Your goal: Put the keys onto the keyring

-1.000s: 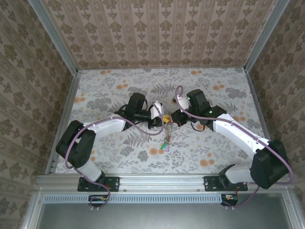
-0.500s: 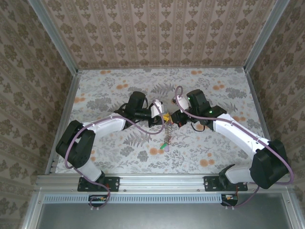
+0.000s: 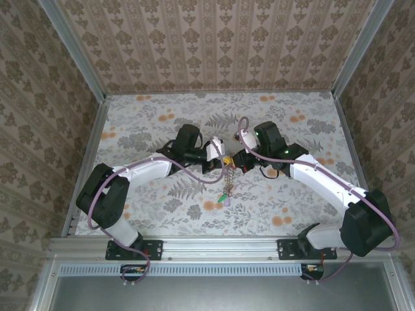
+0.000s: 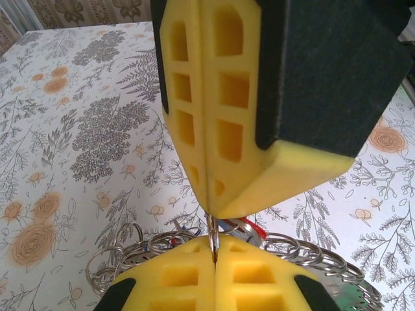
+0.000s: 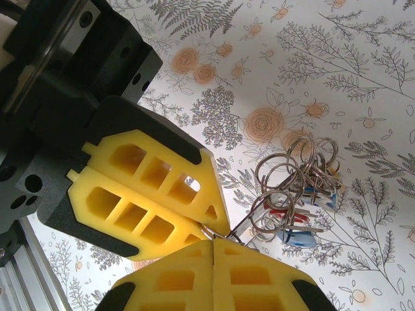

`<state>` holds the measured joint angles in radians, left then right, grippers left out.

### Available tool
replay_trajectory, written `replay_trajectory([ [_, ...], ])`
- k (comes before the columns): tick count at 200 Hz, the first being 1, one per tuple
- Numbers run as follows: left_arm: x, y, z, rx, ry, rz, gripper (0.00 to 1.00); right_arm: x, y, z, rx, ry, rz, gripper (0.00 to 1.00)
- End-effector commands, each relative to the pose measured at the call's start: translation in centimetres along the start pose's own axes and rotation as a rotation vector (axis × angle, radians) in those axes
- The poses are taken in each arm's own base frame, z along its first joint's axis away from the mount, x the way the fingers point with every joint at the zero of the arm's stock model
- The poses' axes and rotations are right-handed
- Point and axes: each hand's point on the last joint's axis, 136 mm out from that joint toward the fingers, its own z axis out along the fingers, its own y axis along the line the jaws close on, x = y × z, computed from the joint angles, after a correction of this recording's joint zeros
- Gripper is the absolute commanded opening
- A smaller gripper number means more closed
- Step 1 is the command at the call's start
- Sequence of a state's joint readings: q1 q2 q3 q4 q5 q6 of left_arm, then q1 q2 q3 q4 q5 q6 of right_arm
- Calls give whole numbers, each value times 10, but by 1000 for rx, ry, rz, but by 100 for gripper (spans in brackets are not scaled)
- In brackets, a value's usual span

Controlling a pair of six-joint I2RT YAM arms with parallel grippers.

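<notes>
Yellow foam left fingers [image 4: 175, 282] are clenched on a thin wire loop of the keyring [image 3: 226, 180], & right fingers [image 5: 253, 278] are pinched shut on it too, tip to tip, over mid surface [image 3: 149, 116]. Keyring is held hanging below them; keys [image 5: 295, 227] w/ red & blue tags are seen among its rings

We see white arm shells [image 3: 146, 172], black joints [image 3: 104, 194]; purple cables [image 3: 192, 175] alongside; left gripper [image 4: 214, 262] and right gripper [image 5: 213, 245] wear yellow window-cut pads [image 4: 178, 278] in black holders [image 4: 123, 295].
</notes>
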<state>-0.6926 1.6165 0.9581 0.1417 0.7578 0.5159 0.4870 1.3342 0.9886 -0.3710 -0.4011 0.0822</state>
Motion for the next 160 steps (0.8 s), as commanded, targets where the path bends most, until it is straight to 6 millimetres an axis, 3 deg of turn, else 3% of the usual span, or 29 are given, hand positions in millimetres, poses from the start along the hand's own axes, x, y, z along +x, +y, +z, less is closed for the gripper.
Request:
replay_trajectory([
  [1, -13, 2, -1, 3, -13, 28, 0, -14, 9, -9, -23, -38, -32, 0],
  [117, -16, 4, -8, -74, -67, 12, 0, -3, -21, -9, 117, -29, 20, 0],
  [160, -13, 3, -8, -79, -75, -4, 0, -8, -12, -9, 61, -50, 22, 0],
])
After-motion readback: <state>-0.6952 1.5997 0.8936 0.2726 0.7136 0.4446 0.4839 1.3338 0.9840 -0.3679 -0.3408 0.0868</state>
